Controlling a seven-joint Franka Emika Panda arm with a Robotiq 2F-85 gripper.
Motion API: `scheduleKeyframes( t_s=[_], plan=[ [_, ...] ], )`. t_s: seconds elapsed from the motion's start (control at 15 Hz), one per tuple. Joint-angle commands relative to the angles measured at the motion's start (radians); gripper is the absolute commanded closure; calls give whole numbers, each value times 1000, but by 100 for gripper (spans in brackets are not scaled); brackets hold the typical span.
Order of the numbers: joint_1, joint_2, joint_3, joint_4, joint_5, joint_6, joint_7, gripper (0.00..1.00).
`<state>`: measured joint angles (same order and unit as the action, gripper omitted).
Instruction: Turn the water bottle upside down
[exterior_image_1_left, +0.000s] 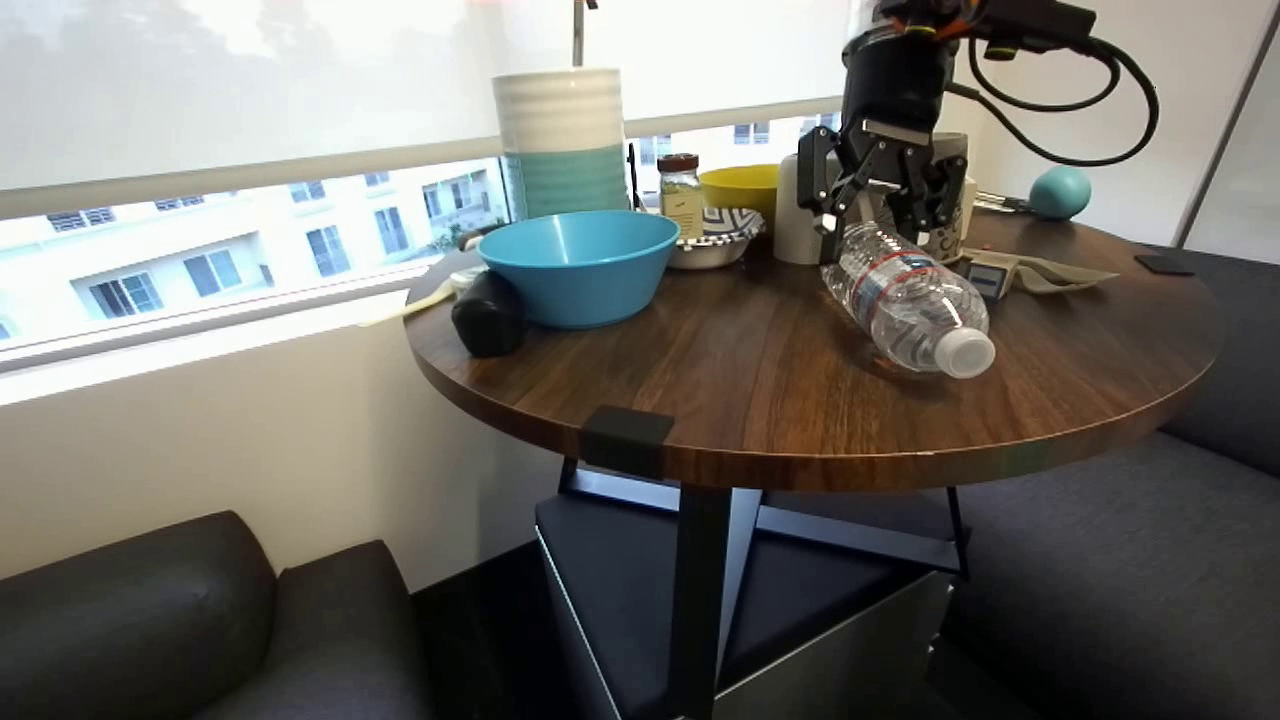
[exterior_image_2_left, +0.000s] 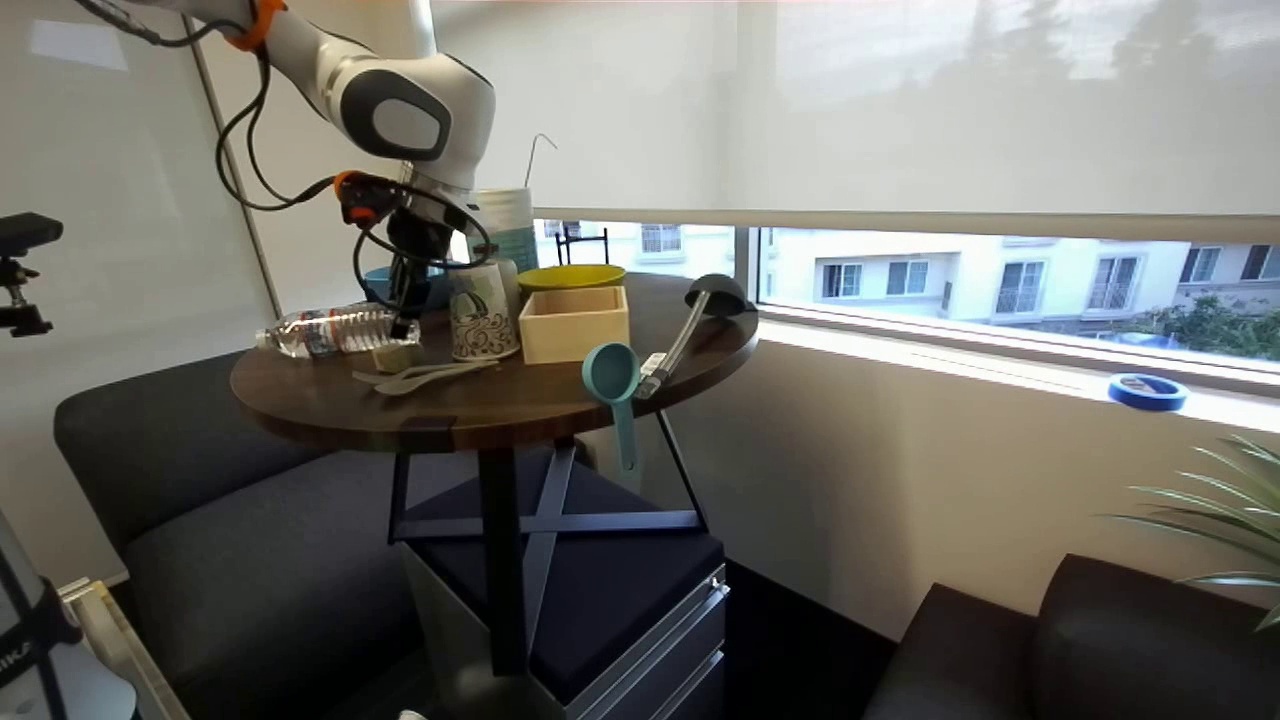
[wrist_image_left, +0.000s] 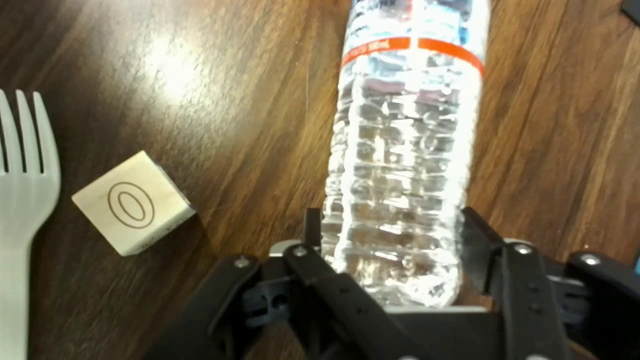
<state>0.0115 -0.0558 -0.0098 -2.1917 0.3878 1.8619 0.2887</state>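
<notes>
The clear ribbed water bottle (exterior_image_1_left: 905, 300) with a white cap (exterior_image_1_left: 965, 352) and a red-white-blue label lies on its side on the round wooden table. It also lies on its side in an exterior view (exterior_image_2_left: 330, 330), cap toward the left. In the wrist view the bottle (wrist_image_left: 400, 160) points away, with its base nearest and its cap out of view. My gripper (wrist_image_left: 392, 232) points down with one finger on each side of the bottle near its base. Both pads appear to touch its sides. The gripper also shows in both exterior views (exterior_image_1_left: 870, 226) (exterior_image_2_left: 403, 325).
A wooden block (wrist_image_left: 132, 204) and a white plastic fork (wrist_image_left: 25, 200) lie beside the bottle. A patterned cup (exterior_image_2_left: 487, 325) and a wooden box (exterior_image_2_left: 573, 338) stand nearby. A blue bowl (exterior_image_1_left: 585, 275) stands across the table. A teal scoop (exterior_image_2_left: 610, 372) overhangs the table edge.
</notes>
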Motion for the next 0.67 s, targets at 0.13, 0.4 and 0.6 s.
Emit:
scheduleKeyframes(
  t_s=[0.13,0.4,0.6],
  plan=[
    [-9,5,-1,18,-5,-35,-10,69],
    [-4,-28,5,5,-8,-21,-9,78],
    [8,-77,19,-20,-15,2,-22,79]
  ],
)
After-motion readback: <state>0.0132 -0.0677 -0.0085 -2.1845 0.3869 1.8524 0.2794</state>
